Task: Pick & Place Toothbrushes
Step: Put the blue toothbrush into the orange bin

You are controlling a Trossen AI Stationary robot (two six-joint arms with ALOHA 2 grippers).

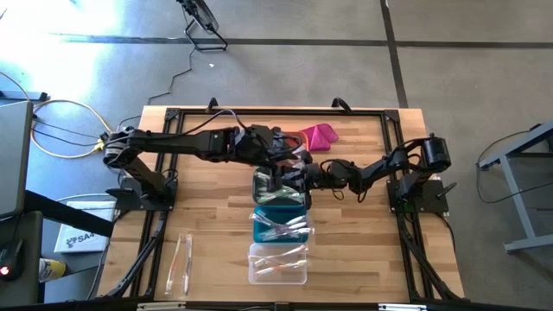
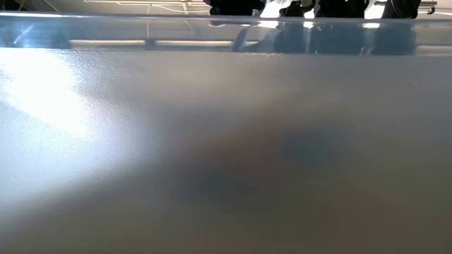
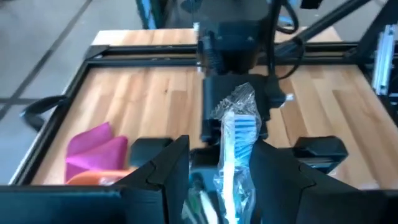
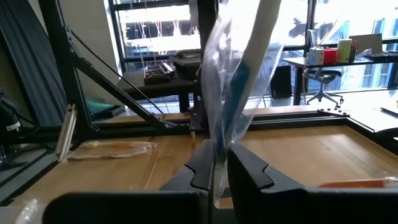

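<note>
A blue-and-white toothbrush (image 3: pixel 237 140) in a crinkled clear wrapper is held up over the row of bins at the table's middle. My right gripper (image 4: pixel 217 169) is shut on it and reaches in level from the table's right (image 1: pixel 304 178). My left gripper (image 3: pixel 221 148) comes from the left (image 1: pixel 288 168) and is open, one finger on either side of the same toothbrush. I cannot tell whether the wrapper brushes a finger. More wrapped toothbrushes lie in the teal bin (image 1: pixel 281 226) and the clear bin (image 1: pixel 278 266). Two others (image 1: pixel 179 263) lie flat on the table near the left front. My right gripper pinches the toothbrush's wrapper (image 4: pixel 216 149) between its two fingers, at the wrapper's lower part. The fingers come in level from the table's right. The toothbrush (image 4: pixel 245 68) stands up from the fingers, leaning a little, clear of the bins and the table.
A magenta cloth lump (image 1: pixel 318 136) lies at the far middle, and an orange bin (image 3: pixel 99 178) sits beside it under my left arm. That bin heads the row. Black frame rails (image 1: pixel 393 155) border the wooden top. The low view shows only a blurred grey surface.
</note>
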